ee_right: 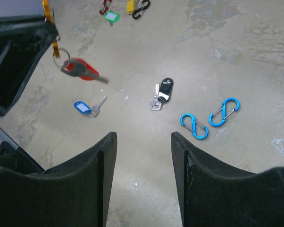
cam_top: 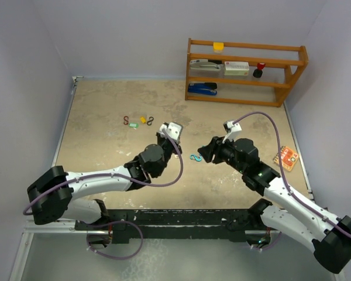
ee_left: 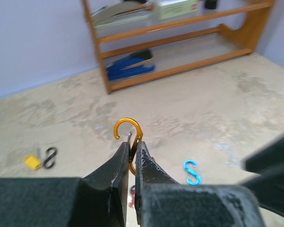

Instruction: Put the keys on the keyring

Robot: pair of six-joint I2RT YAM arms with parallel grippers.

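Observation:
My left gripper (ee_left: 131,144) is shut on an orange S-shaped keyring clip (ee_left: 128,130), held up above the table. A red-headed key (ee_right: 80,71) dangles by a small ring from that clip's lower end. My right gripper (ee_right: 143,137) stands open with nothing between its fingers, just right of the left gripper (cam_top: 165,139). On the table below it lie a blue-tagged key (ee_right: 84,108) and a black-tagged key (ee_right: 163,92). Farther back lie a green-tagged key (ee_right: 111,16) and a yellow-tagged key (ee_right: 131,5).
Two blue S-clips (ee_right: 194,126) (ee_right: 224,112) lie right of the black-tagged key. A black clip (ee_right: 142,6) and a dark red clip (ee_right: 103,7) lie by the far keys. A wooden shelf (cam_top: 245,70) with staplers stands at the back right. An orange card (cam_top: 286,157) lies at the right edge.

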